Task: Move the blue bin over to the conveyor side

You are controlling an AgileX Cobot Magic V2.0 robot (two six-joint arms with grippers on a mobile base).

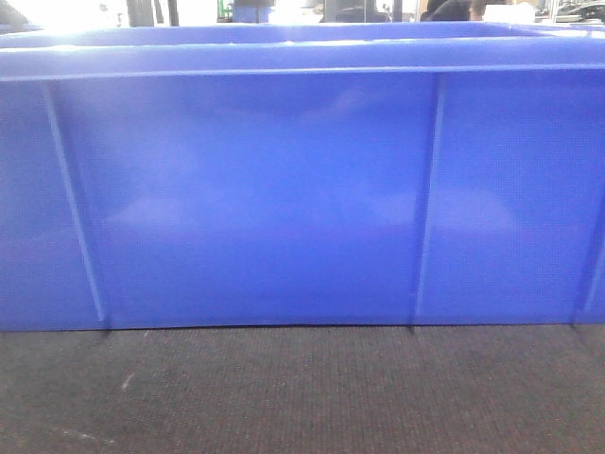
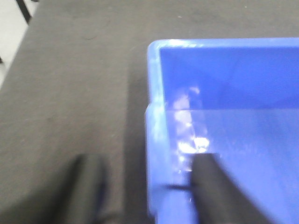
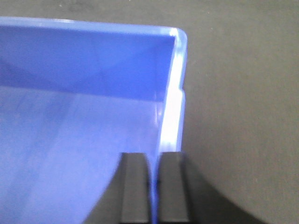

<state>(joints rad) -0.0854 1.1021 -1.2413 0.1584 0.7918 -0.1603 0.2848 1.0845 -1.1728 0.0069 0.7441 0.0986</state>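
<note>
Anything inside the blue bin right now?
The wrist views show only bare blue floor and walls inside the blue bin near both end walls. Its middle is out of view, hidden by the near wall in front.

The blue bin [image 1: 284, 189] walls off the front, with bare conveyor [image 2: 70, 93] belt open beside both its ends

No legible text, label, brand, number or sign appears in any view. The bin [image 1: 284, 189] wall is plain blue plastic with unmarked ribs. The belt [image 1: 302, 397] surface carries only woven texture and no printing.
</note>
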